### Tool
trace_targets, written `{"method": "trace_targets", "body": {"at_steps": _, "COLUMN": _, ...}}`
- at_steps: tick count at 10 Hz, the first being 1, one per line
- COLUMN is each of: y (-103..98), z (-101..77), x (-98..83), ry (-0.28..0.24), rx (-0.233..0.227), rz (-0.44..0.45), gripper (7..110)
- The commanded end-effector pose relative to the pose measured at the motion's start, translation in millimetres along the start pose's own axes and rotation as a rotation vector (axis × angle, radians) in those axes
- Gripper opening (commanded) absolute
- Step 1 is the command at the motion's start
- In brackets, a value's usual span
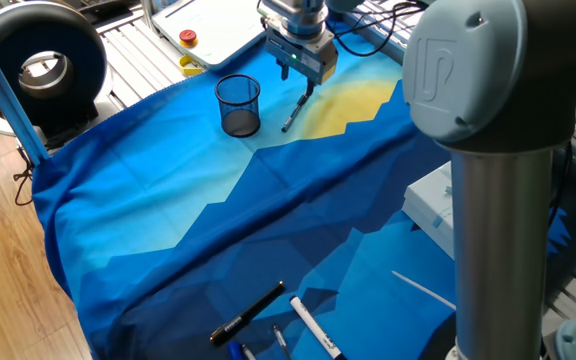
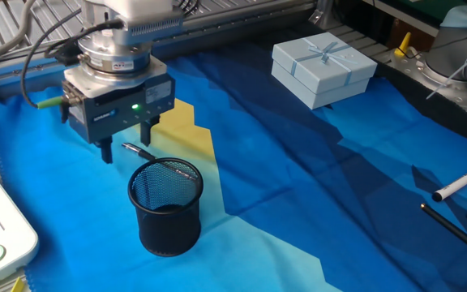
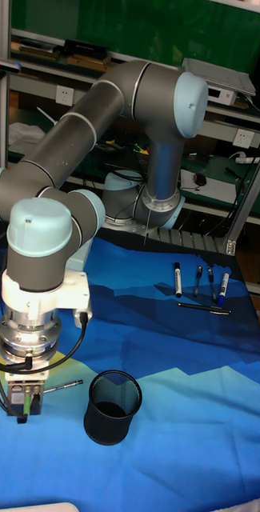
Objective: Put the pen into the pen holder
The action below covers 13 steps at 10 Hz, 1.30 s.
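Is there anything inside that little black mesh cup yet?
Nothing shows inside the pen holder: in it only the dark base is visible. The pen lies on the blue cloth behind it, below the gripper, near one fingertip; its far end shows through the cup's mesh.

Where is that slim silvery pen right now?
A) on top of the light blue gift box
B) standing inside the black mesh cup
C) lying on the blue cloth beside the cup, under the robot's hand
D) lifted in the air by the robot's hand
C: the pen lies flat on the cloth beside the mesh cup, below the hand, near one fingertip, not yet lifted.
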<state>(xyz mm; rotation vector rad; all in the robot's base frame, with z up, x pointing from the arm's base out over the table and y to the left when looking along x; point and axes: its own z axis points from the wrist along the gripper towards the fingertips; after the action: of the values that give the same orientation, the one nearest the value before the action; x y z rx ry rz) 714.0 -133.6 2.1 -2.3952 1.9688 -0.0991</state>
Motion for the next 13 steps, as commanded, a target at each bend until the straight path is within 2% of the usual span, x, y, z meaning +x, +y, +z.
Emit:
{"method": "trace_targets", "body": {"at_steps": 1, "y": 19, "z": 4.5, "x": -2.8, "ry": -0.010, "rx": -0.065, "rz": -0.004, "gripper": 66}}
{"method": "trace_targets", "body": {"at_steps": 2, "y": 26, "z": 3.7, "x": -2.1, "ry": -0.006, "rx": -0.093, "rz": 0.006, "gripper": 66}}
{"method": "trace_targets", "body": {"at_steps": 3, "y": 28, "z": 3.1, "x": -0.5, "ry": -0.002, "rx": -0.100, "rz": 0.014, "gripper": 66}}
{"method": "trace_targets", "body": {"at_steps": 7, "y": 20, "z": 1.9, "x": -0.4, "ry": -0.013, "rx": -0.057, "rz": 0.027, "gripper": 66}}
{"method": "trace_targets", "body": {"at_steps": 13, "y": 16, "z": 4.5, "x": -1.0, "ry": -0.010, "rx": -0.042, "rz": 0.030, "gripper": 66}}
